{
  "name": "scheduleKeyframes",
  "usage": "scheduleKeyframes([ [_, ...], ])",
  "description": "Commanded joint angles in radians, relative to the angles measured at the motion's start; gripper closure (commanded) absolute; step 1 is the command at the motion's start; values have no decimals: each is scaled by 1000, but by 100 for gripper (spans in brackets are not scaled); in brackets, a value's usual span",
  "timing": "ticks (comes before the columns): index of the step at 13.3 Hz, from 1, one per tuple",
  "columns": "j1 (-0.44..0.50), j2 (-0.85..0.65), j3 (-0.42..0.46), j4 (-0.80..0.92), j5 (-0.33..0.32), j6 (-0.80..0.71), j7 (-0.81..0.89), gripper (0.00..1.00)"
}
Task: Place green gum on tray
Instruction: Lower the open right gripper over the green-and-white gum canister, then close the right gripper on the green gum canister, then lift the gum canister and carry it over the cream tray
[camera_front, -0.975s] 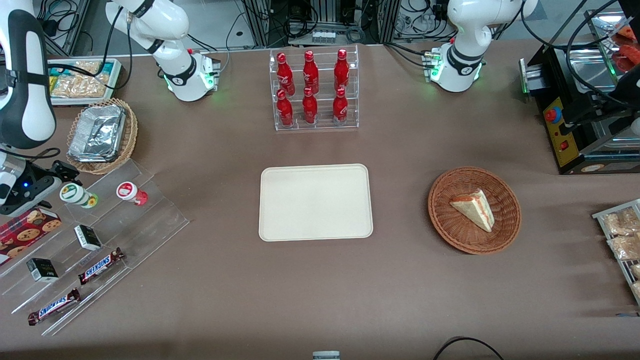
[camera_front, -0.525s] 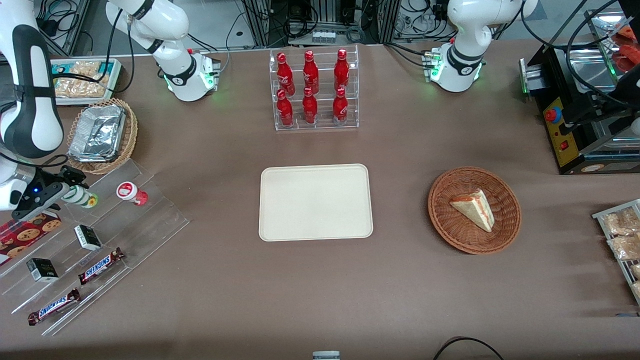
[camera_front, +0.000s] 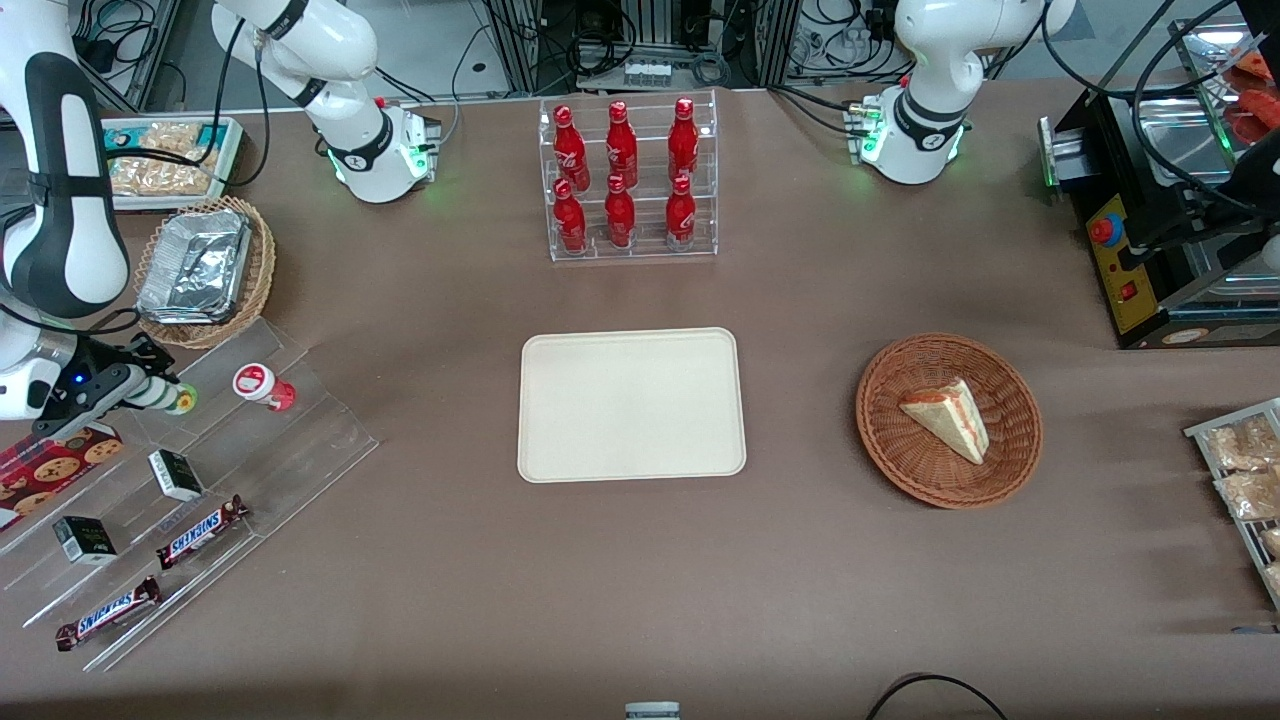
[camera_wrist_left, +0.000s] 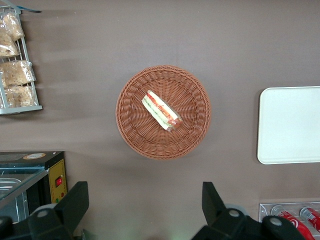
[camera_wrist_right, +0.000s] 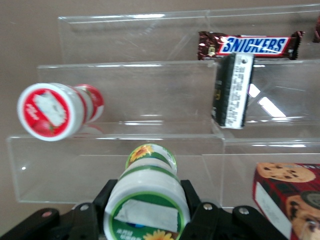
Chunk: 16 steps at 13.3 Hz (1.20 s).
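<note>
Claw (camera_wrist_right: 150, 212) clamped on green gum (camera_wrist_right: 148, 197) on clear acrylic stepped stand (camera_front: 250, 440), red-marked gum bottle (camera_front: 262, 385) beside it, cream tray (camera_front: 631, 404) at 3 o'clock on desk (camera_front: 640, 560)

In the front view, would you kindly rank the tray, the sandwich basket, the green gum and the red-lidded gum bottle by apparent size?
1. Tray, clearly largest.
2. Sandwich basket.
3. Red-lidded gum bottle and green gum: too alike to rank, as the end effector at the clear stepped stand partly covers the green gum.
</note>
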Motion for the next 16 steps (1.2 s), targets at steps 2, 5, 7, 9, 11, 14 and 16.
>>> scheduleKeyframes([
  [2,64,-38,14,103,22,-195,128,100],
  [5,171,-28,14,189,22,-305,290,100],
  [7,258,-35,14,192,22,-328,419,100],
  [9,369,-36,14,192,23,-342,606,100],
  [11,487,-36,14,192,23,-342,808,100],
  [14,665,-12,14,206,51,-307,1138,100],
  [16,762,65,14,267,56,-267,1356,100],
])
